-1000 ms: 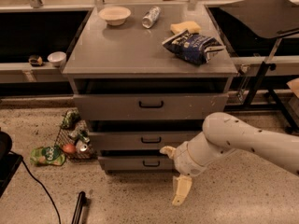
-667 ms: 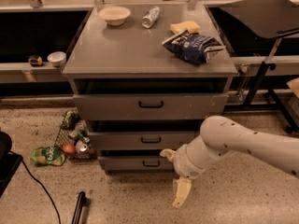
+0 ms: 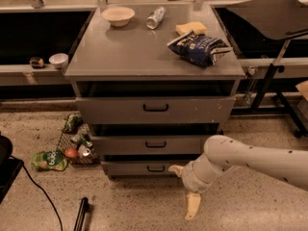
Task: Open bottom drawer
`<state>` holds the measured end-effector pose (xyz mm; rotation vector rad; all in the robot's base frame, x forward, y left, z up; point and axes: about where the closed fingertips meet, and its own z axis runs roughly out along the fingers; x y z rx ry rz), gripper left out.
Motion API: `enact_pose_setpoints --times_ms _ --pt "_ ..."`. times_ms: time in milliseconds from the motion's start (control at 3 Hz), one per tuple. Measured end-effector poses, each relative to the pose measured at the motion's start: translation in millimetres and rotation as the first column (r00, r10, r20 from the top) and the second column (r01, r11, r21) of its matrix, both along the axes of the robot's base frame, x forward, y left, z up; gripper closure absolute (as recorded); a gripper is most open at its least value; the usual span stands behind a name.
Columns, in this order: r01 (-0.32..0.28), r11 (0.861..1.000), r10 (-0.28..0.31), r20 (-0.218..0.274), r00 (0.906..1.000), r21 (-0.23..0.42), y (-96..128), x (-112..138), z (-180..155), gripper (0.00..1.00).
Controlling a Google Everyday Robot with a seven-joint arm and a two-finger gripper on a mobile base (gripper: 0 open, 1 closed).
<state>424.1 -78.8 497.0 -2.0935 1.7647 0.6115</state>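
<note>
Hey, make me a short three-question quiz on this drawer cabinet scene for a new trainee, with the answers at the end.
1. True or false: the gripper hovers over the cabinet top.
2. Which lies on that top? A a white bowl; B a kettle; C a shoe.
3. How many drawer fronts does the cabinet have?
Key: 1 false, it is low near the floor, by the right end of the bottom drawer, fingers spread; 2 A; 3 three.

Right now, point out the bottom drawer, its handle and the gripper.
bottom drawer (image 3: 125,168), camera view, left part of its front.
handle (image 3: 155,168), camera view, middle of the black loop.
gripper (image 3: 180,192), camera view, between its open fingers, right of the handle.
</note>
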Motion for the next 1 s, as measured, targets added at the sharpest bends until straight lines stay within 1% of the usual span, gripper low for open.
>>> enact_pose_setpoints --times_ms 333,667,1000 --pt "-0.015 1.000 0.015 -0.025 0.9996 -0.004 -12.0 14.6 -50.6 0.00" --pt "0.016 1.000 -0.014 -0.095 0.9954 0.025 -23.8 34.8 -114.6 0.00" --pt "0.011 1.000 -0.009 -0.100 0.9950 0.016 -21.6 36.0 -120.7 0.00"
